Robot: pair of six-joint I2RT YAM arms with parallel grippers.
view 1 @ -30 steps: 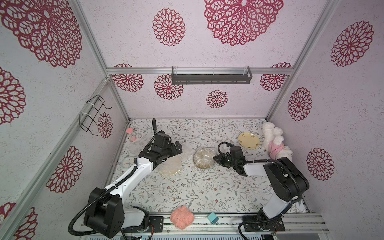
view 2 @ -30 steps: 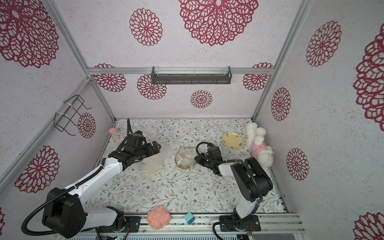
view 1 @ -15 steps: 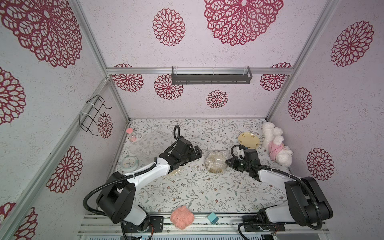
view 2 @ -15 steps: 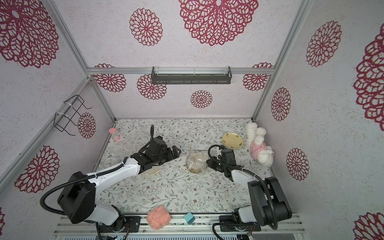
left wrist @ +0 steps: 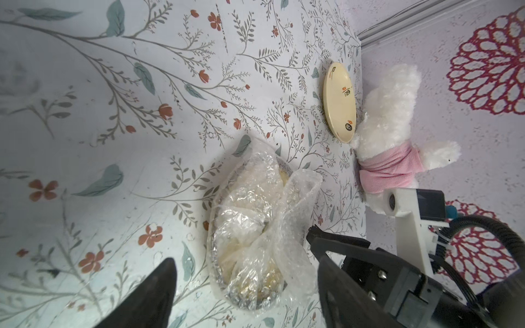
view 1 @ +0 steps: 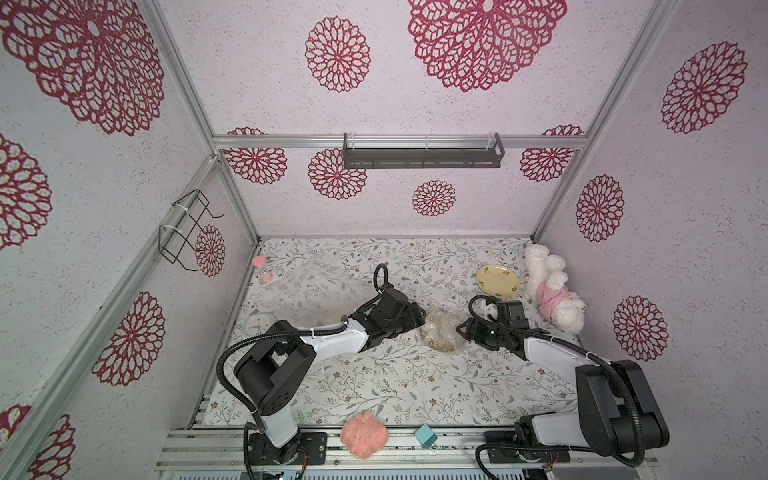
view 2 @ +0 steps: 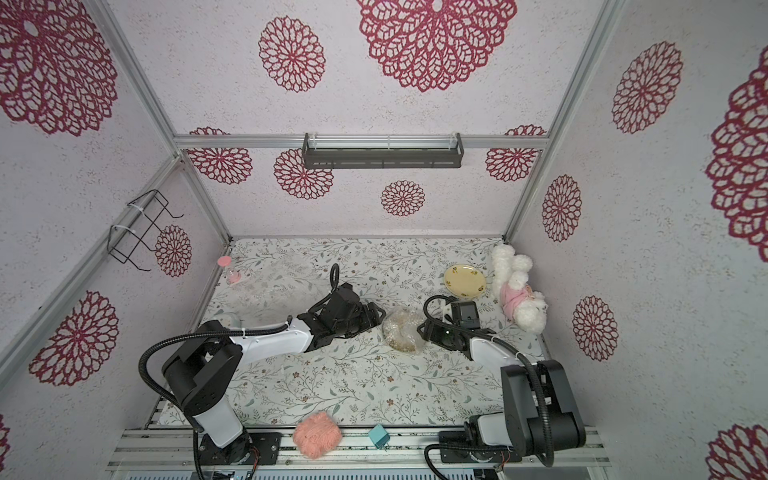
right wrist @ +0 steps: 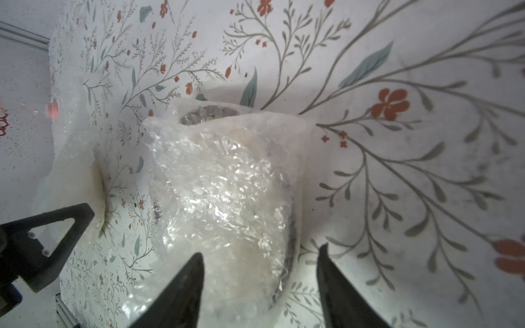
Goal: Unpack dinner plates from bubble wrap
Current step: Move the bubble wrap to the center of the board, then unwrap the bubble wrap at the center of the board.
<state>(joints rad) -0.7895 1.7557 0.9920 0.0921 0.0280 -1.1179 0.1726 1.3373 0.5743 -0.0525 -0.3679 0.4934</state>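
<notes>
My left gripper (view 1: 417, 319) and right gripper (right wrist: 261, 250) both stand wide apart, gripping nothing. Between them, its edge just inside my right jaws, lies a round, dark-rimmed plate (view 1: 440, 345) bundled in clear, crinkly bubble wrap (view 1: 443, 326). A pale cream round plate (view 1: 497, 281) lies bare well beyond my right jaws and a loose sheet of clear bubble film (right wrist: 71, 159) lies behind my left jaws, so I judge one plate done and at least this bundle left.

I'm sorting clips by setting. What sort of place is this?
Probably a robot test booth dressed as a home, not a real room: patterned panels in an aluminium frame, a left arm and right arm bolted to a front rail, and props like a plush toy.
</notes>
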